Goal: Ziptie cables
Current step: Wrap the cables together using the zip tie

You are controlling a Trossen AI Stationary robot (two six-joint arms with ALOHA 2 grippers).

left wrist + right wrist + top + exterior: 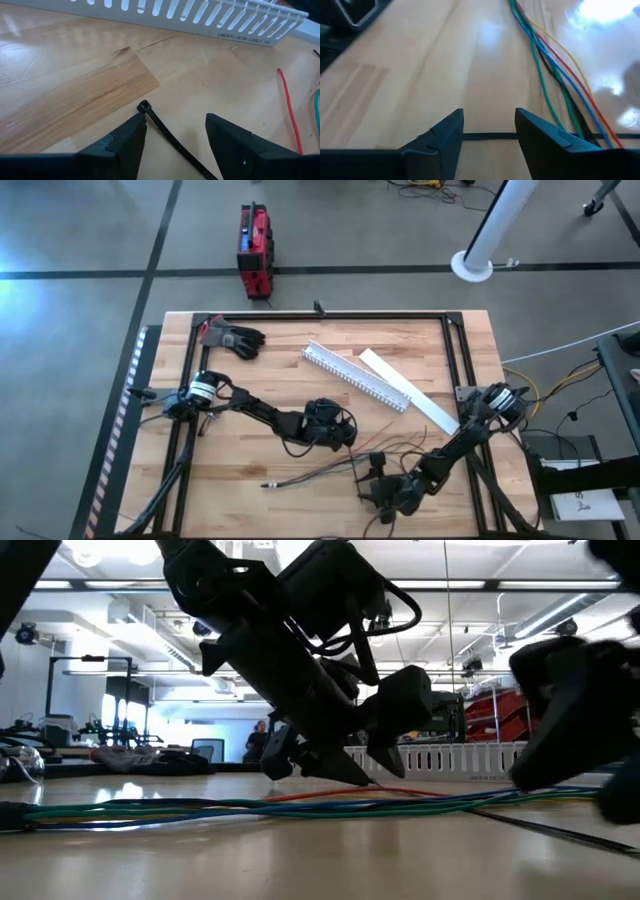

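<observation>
Cables (pixel 330 468): a loose bundle of thin wires laid on the wooden table (pixel 250 395), towards its near edge, between the two grippers. Long axis is seen running roughly across the table in the high view, one end reaching the left near a small connector, the other spreading by the right gripper. Colours are resolved in the low view (green, blue, red strands lying flat) and the right wrist view (green, red, yellow, blue strands running away from the fingers).

Left gripper (pixel 325 425): held low over the table centre. Fingers are seen parted only in the left wrist view, where a black zip tie (pixel 167 135) lies on the wood between them, its head just beside one finger; contact cannot be told.

Right gripper (pixel 385 492): low near the front edge, fingers parted, nothing clasped.

White slotted channel (pixel 355 375) and flat lid (pixel 410 400): lying diagonally behind the cables
</observation>
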